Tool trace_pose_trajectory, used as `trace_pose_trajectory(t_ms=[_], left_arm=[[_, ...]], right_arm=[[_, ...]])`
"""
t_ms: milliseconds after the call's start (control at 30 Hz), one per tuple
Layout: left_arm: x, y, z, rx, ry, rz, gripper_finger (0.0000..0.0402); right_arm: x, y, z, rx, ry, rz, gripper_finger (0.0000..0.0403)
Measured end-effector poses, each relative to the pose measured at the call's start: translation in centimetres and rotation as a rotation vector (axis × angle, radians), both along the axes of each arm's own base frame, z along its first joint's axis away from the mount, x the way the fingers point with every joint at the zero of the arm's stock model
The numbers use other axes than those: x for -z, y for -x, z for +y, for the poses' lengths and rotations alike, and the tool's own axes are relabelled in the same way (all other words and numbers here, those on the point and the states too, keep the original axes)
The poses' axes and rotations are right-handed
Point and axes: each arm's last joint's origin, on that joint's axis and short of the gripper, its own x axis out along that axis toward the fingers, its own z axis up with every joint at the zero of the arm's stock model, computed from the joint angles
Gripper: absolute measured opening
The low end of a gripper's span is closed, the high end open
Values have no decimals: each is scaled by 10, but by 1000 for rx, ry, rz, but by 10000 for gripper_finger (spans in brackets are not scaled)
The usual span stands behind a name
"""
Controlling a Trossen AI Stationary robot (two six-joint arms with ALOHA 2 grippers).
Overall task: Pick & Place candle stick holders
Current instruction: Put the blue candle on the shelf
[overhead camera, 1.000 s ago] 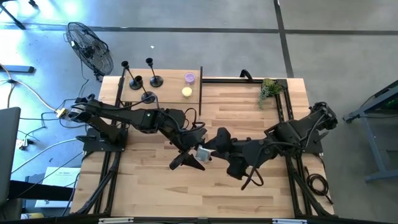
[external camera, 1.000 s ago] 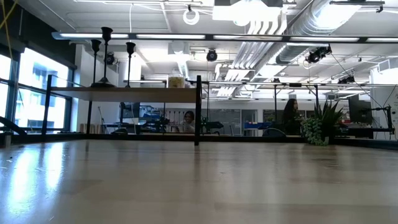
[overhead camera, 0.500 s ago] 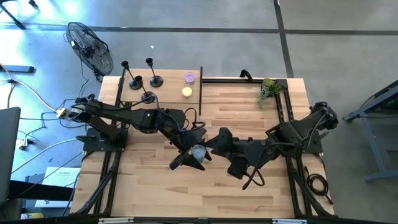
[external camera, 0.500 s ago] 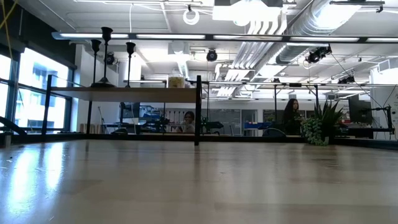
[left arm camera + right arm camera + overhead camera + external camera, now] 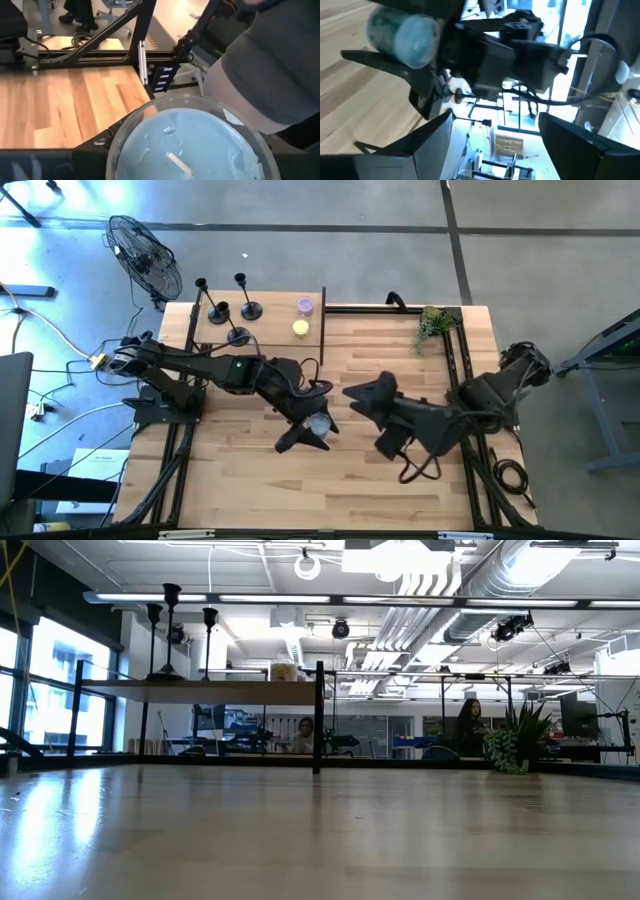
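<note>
Black candle stick holders, three of them, stand upright on the raised shelf at the tabletop's far corner, beside a purple candle and a yellow candle. Well away from the shelf, the left gripper has its jaws closed around a pale blue candle jar. Just beyond the jar, the right gripper holds nothing, jaws spread wide.

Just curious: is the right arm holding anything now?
No. The right gripper is open and empty; the left gripper holds the blue candle.
</note>
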Motion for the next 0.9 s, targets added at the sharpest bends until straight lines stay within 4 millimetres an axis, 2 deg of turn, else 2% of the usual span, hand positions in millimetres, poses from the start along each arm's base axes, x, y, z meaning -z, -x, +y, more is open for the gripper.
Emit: trace_pose_trajectory(t_ms=[233,433,533,667,800,900], left_arm=[[2,0,1,10,-101,-44,208],[-2,-3,4,-136,-161,-103,208],[-14,-3,11,-406,-244,-195,208],[-30,5,19,-918,-321,-263,208],[-30,14,27,-1388,-411,-217,208],[-27,19,36,-1622,-446,-186,208]], right_arm=[[-21,34,-1,85,-100,-130,291],[-47,85,-5,230,-251,-336,291],[-60,119,-9,248,-405,-445,291],[-75,162,-17,141,-682,-513,291],[-81,194,-25,-18,-931,-475,291],[-81,209,-33,-133,-1074,-397,291]])
